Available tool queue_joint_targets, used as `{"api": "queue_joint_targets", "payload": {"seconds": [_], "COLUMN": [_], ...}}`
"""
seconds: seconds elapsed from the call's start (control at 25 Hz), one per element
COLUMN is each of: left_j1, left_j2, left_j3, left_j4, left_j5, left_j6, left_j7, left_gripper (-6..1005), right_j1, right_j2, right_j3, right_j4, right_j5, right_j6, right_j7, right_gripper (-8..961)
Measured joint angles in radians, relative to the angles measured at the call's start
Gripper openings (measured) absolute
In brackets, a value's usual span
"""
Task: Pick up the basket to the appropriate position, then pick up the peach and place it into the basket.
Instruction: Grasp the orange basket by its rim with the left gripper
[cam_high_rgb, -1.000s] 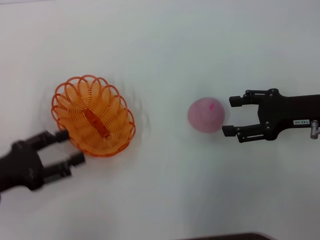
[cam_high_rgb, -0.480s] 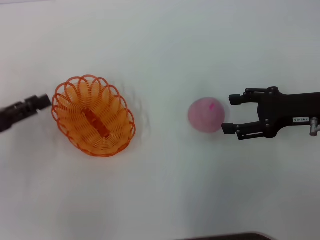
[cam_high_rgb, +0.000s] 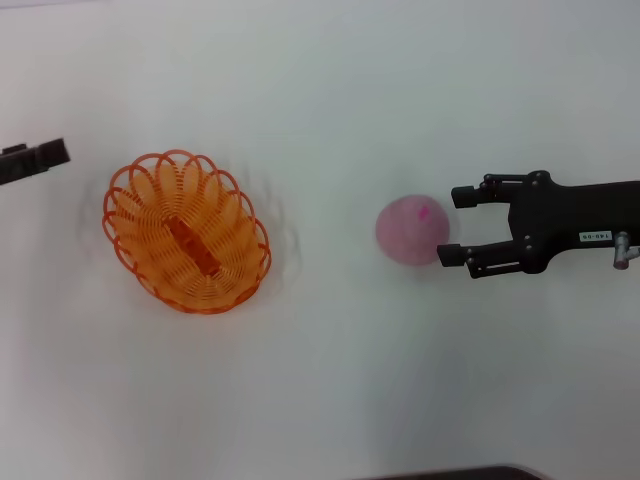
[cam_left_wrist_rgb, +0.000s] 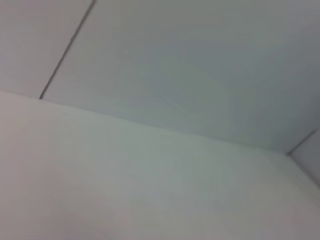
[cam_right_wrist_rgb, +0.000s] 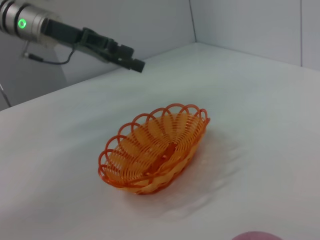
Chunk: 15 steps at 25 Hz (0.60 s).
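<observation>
Basket (cam_high_rgb: 187, 232): orange openwork oval with a scalloped rim, resting upright on the white table (cam_high_rgb: 320, 380), on the robot's left side; nothing lies inside it; no gripper touches it; the right wrist view (cam_right_wrist_rgb: 154, 150) shows it whole, standing free
Peach (cam_high_rgb: 412, 229): soft pink ball with a small magenta mark on top, on the table well to the right of the basket; only a sliver of it shows at the lower edge of the right wrist view (cam_right_wrist_rgb: 256, 236)
Right gripper (cam_high_rgb: 450, 225): low over the table, pointing at the peach from its right; fingers spread, one tip (cam_high_rgb: 462, 195) near the far side of the peach, the other (cam_high_rgb: 448, 256) just at its near side; not pinching it
Left gripper (cam_high_rgb: 50, 154): at the left edge of the head view, apart from the basket and beyond its far-left rim; in the right wrist view (cam_right_wrist_rgb: 131, 62) it hangs above the table behind the basket, holding nothing; its fingers are spread
Left wrist view: only bare table and wall
</observation>
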Motion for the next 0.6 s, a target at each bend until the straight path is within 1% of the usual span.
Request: {"api": "queue_joint_targets", "payload": {"seconds": [0.16, 0.28, 0.4, 0.6], "left_j1": [-0.010, -0.021, -0.050, -0.119], "left_j2": [-0.012, -0.025, -0.033, -0.037], "left_j3": [0.152, 0.265, 0.355, 0.476], "left_j4": [0.119, 0.198, 0.236, 0.236], "left_j5": [0.035, 0.091, 0.160, 0.303], "left_j6": [-0.042, -0.072, -0.097, -0.129], "left_j7": [-0.077, -0.118, -0.141, -0.185], "left_gripper": [806, 806, 806, 806], "right_j1": [0.001, 0.001, 0.001, 0.002], "right_j2": [0.000, 0.000, -0.001, -0.001], "right_j3": [0.002, 0.004, 0.003, 0.004], "right_j4": [0.000, 0.000, 0.000, 0.000], "right_j5": [-0.006, -0.008, -0.009, -0.010], "right_j6": [0.000, 0.000, 0.000, 0.000], "right_j7": [0.000, 0.001, 0.001, 0.006], "right_gripper": [879, 878, 878, 879]}}
